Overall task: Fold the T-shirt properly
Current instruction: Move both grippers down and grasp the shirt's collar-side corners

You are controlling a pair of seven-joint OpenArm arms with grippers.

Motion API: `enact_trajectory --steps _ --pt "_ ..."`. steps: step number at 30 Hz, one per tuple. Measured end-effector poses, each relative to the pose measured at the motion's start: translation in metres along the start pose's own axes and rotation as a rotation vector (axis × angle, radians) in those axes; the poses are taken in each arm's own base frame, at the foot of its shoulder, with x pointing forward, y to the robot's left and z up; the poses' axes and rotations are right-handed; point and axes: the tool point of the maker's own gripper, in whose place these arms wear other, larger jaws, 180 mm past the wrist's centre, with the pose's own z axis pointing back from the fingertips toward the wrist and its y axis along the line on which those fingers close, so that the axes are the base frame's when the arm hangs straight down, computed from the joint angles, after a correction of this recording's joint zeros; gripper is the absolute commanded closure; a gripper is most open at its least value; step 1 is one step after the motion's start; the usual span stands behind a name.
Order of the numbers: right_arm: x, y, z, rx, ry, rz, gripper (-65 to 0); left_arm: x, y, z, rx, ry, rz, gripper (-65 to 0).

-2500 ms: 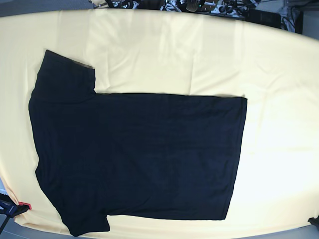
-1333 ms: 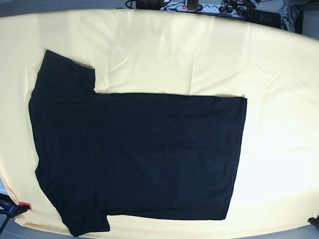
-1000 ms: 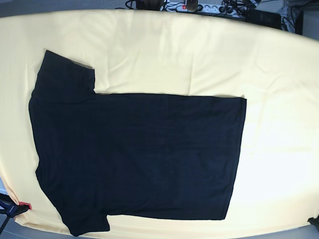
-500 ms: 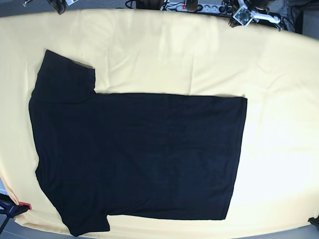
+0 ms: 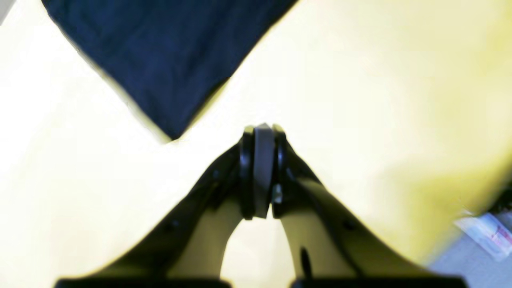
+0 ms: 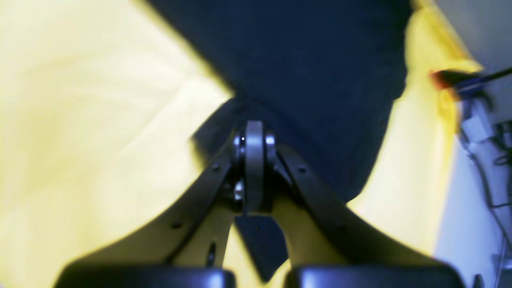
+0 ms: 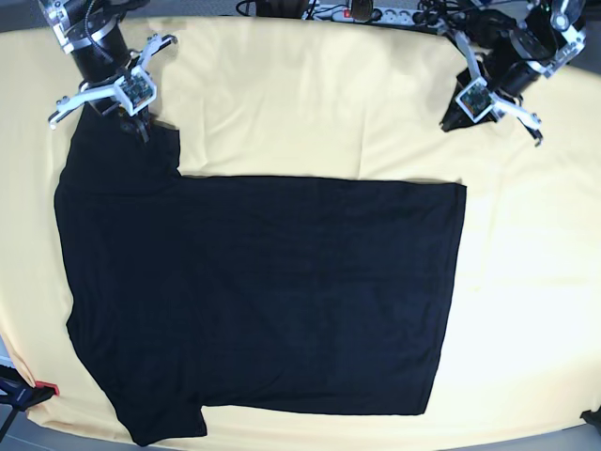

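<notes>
The black T-shirt point(image 7: 263, 291) lies flat on the pale yellow tablecloth point(image 7: 329, 94), neck end to the left and hem to the right. My right gripper point(image 7: 141, 127) hovers over the far sleeve's outer edge, jaws shut with nothing between them; in the right wrist view its tips point(image 6: 254, 134) sit above the black sleeve point(image 6: 304, 60). My left gripper point(image 7: 457, 120) is shut over bare cloth, beyond the hem's far corner. From the left wrist camera that corner of the T-shirt point(image 5: 172, 60) lies just ahead and left of the shut tips point(image 5: 262, 132).
A power strip and cables point(image 7: 376, 11) run along the table's back edge. A red and black clamp point(image 7: 23, 393) sits at the front left corner, also seen as a red tip point(image 6: 444, 78) past the cloth's edge. A white packet point(image 5: 486, 234) lies beyond the table edge.
Both arms have come in from the back edge and moved up toward the shirt's far sleeve and far hem corner. The T-shirt has not moved.
</notes>
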Motion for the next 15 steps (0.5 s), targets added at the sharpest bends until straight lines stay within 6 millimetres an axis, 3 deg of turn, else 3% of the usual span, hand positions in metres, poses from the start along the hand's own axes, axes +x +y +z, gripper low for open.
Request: enact_trajectory --steps 1,2,5,6,10,15 --pt "-0.002 0.003 -0.003 0.017 0.004 0.003 0.0 -0.004 0.003 -0.003 -0.037 -0.014 -0.022 0.0" --pt "-0.004 0.007 -0.006 0.042 0.006 0.008 0.0 -0.008 0.007 -0.006 -0.075 -0.02 -0.041 -4.9" --pt "-0.01 0.005 -0.013 0.044 0.009 0.019 0.0 -0.027 0.022 -0.016 -0.149 -0.006 -0.076 -35.4" --pt "-0.016 0.005 -0.015 0.042 0.025 0.021 0.0 -0.033 0.027 -0.018 -0.166 0.004 -0.087 -40.7" --pt "-0.042 0.018 -0.017 0.089 0.097 0.017 0.0 -0.05 0.042 -0.036 -0.216 0.05 -0.133 -41.8" --pt "-0.048 0.017 -0.019 0.077 0.11 0.009 0.0 -0.035 0.06 -0.067 -0.206 0.03 -0.241 -41.7"
